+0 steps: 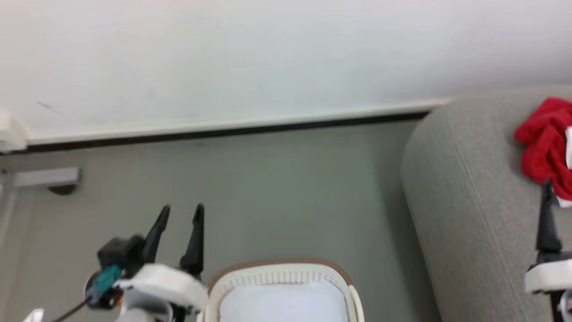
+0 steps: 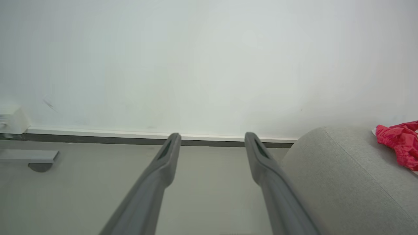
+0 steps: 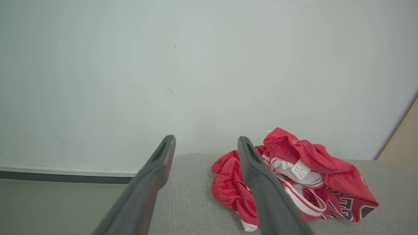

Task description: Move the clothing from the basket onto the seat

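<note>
The red clothing (image 3: 294, 176) lies crumpled on the light-grey seat (image 3: 196, 192), showing white trim and a label. My right gripper (image 3: 206, 140) hovers open just in front of the pile with nothing between its fingers; one of its fingers (image 1: 546, 219) shows at the head view's right edge below the clothing (image 1: 543, 143). The basket (image 1: 281, 266) stands on the floor at the bottom middle, and the visible part of its inside is plain white. My left gripper (image 1: 182, 210) is open and empty, left of the basket. The seat (image 1: 469, 201) rises to the basket's right.
A white wall with a dark baseboard (image 1: 223, 132) runs behind the grey floor. A grey metal foot (image 1: 44, 177) and a white box (image 1: 9, 134) sit at the far left. A tan panel (image 3: 405, 137) stands beyond the seat on the right.
</note>
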Robot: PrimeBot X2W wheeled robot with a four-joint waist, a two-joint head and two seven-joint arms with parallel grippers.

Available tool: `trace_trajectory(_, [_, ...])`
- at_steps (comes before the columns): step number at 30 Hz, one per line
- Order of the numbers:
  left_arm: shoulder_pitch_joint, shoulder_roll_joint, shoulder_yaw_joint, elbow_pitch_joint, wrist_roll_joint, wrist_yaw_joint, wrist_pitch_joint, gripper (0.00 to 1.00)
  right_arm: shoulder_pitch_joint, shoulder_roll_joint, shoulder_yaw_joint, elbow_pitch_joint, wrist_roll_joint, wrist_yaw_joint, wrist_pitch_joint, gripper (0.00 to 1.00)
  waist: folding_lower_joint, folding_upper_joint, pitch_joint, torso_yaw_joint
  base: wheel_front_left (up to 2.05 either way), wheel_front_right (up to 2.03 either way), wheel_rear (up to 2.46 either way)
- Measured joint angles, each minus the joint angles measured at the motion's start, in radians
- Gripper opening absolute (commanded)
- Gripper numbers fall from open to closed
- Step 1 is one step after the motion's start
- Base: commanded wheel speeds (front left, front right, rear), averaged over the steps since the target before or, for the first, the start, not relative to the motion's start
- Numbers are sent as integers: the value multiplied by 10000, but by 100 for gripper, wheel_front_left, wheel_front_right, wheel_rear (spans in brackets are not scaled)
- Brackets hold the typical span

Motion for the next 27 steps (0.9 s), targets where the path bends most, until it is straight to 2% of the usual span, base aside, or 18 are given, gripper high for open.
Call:
trace_trajectory(11, [1947,-989,1885,326,1448,-917,-10,100,1896,343,1285,-104,522,0,-2,100,-1,0,-1480,669,0,0,0])
trace_trajectory(18, [2617,-1664,2955,487,2288,-1386,-8,100,2649,347,2031,157,1216,0,-2,100,0,0,-1930,610,0,0,0])
trace_trajectory(27, [2840,-2232,3716,635,3022,-2069,-10,100,2780,353,2437,242,1350,0,0,100,1,0,-2084,523,0,0,0])
